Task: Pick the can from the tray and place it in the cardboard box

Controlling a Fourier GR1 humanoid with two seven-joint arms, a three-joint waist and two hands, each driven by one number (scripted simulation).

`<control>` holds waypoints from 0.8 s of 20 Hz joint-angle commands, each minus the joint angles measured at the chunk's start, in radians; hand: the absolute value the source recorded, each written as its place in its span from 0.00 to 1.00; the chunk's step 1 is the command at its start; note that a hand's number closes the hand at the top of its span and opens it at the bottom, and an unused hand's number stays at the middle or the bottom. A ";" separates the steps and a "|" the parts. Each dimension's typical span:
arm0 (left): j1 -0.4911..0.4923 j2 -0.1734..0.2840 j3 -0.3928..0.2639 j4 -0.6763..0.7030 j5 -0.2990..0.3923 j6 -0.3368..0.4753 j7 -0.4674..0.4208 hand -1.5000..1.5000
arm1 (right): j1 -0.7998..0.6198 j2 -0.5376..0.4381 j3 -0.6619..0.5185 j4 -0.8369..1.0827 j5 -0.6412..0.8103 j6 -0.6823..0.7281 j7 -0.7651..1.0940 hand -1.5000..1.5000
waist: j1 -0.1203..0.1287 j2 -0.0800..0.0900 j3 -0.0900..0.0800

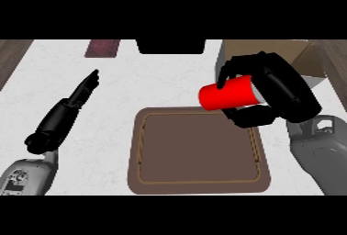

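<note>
A red can (227, 93) lies tilted on its side in my right hand (279, 92), whose fingers and thumb curl round it. Hand and can hang above the far right corner of the brown tray (198, 183). The cardboard box (298, 56) stands just behind the hand at the back right, partly hidden by it. My left hand (82, 91) rests on the left of the counter with its fingers straight, holding nothing.
A dark red flat object (102, 48) lies at the back left of the white counter. A black object (171, 46) sits at the back centre. Wooden strips border the counter on both sides.
</note>
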 commanded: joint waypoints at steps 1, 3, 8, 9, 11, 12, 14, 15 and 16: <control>-0.007 -0.003 0.013 0.027 -0.012 -0.006 -0.030 0.50 | -0.134 -0.004 -0.133 0.184 -0.048 0.058 -0.001 1.00 | 0.006 0.001 0.000; -0.028 -0.003 0.013 0.026 -0.015 -0.014 0.001 0.50 | -0.175 -0.003 -0.172 0.315 -0.044 0.049 -0.081 1.00 | 0.008 0.003 0.000; 0.004 -0.022 0.000 -0.004 -0.011 -0.025 -0.030 0.50 | -0.269 -0.078 -0.143 0.579 0.083 0.074 -0.235 1.00 | 0.025 0.007 0.000; -0.032 -0.022 0.002 0.004 -0.023 -0.013 0.020 0.50 | -0.294 -0.086 -0.119 0.610 0.105 0.106 -0.229 1.00 | 0.024 0.008 0.000; -0.018 -0.042 -0.026 0.002 -0.043 -0.004 -0.008 0.50 | -0.321 -0.120 -0.106 0.697 0.102 0.202 -0.219 1.00 | 0.033 0.011 0.000; -0.038 -0.001 0.023 0.062 -0.013 -0.042 -0.053 0.50 | -0.312 -0.102 -0.070 0.715 0.127 0.213 -0.220 1.00 | 0.026 0.013 -0.001; -0.014 -0.059 -0.032 0.025 -0.046 -0.003 -0.028 0.50 | -0.345 -0.137 -0.076 0.837 0.141 0.245 -0.312 1.00 | 0.042 0.015 0.000; -0.064 -0.034 0.006 0.039 -0.021 -0.024 -0.007 0.50 | -0.333 -0.120 -0.061 0.881 0.173 0.206 -0.364 1.00 | 0.033 0.013 0.001; -0.010 -0.015 0.009 -0.022 -0.002 -0.051 0.004 0.50 | -0.409 -0.128 -0.083 0.911 0.163 0.269 -0.339 1.00 | 0.034 0.006 0.000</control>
